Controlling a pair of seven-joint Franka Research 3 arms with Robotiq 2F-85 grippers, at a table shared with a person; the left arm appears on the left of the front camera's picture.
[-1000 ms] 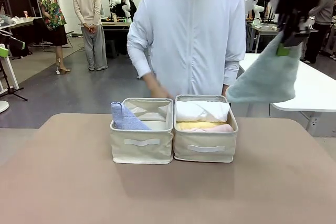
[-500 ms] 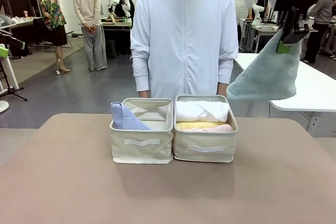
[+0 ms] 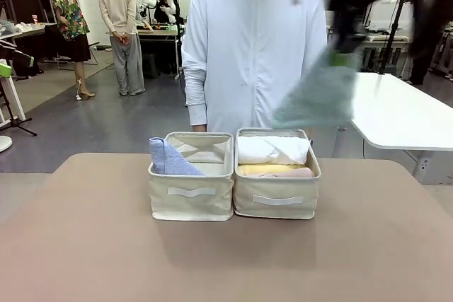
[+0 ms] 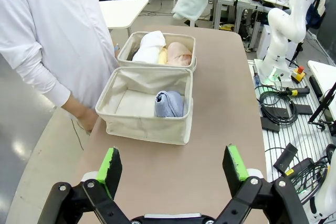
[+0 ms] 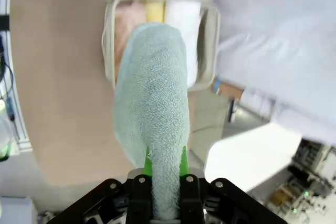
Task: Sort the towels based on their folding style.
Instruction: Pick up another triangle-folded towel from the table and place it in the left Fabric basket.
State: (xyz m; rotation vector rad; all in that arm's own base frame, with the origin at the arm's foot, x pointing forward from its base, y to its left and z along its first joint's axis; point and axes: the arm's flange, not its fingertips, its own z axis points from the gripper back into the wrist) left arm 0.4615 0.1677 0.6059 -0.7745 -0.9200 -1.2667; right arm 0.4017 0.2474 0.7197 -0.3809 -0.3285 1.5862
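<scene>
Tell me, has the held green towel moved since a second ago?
Yes. The green towel swung left, now hanging over the right bin.

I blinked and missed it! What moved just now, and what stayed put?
The green towel, gripped in the right jaws, swung to the left, from beside the table to above the bin holding rolled towels. The person's hand drew back from the other bin. Both bins and the towels inside them stayed put.

Towels (image 3: pixel 272 150) in two adjoining bins (image 3: pixel 166 206)
</scene>
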